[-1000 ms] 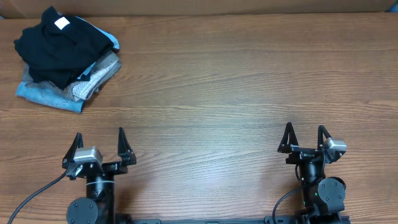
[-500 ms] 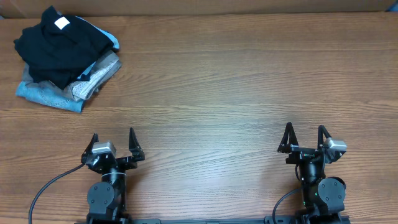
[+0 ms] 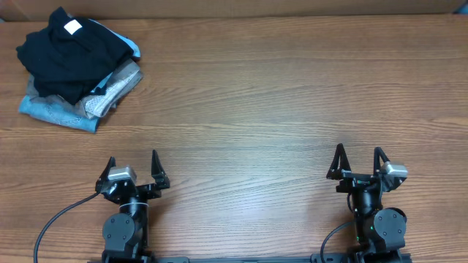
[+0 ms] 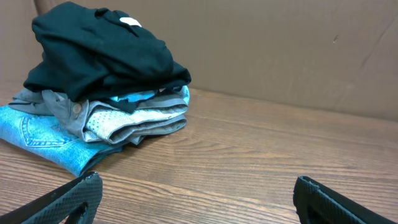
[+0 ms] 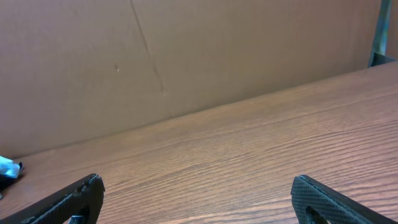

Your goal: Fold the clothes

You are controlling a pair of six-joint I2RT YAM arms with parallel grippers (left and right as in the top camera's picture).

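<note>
From above, the left gripper has slid a bit right; the right gripper stayed put. Both jaws are open, holding nothing. The black T-shirt sits bunched atop other clothes, far left on the surface, nearer the left arm. Left wrist: shirt ahead, leftward. Right wrist: a bit of shirt at the left edge.

Open tabletop beside corner clothes pile
</note>
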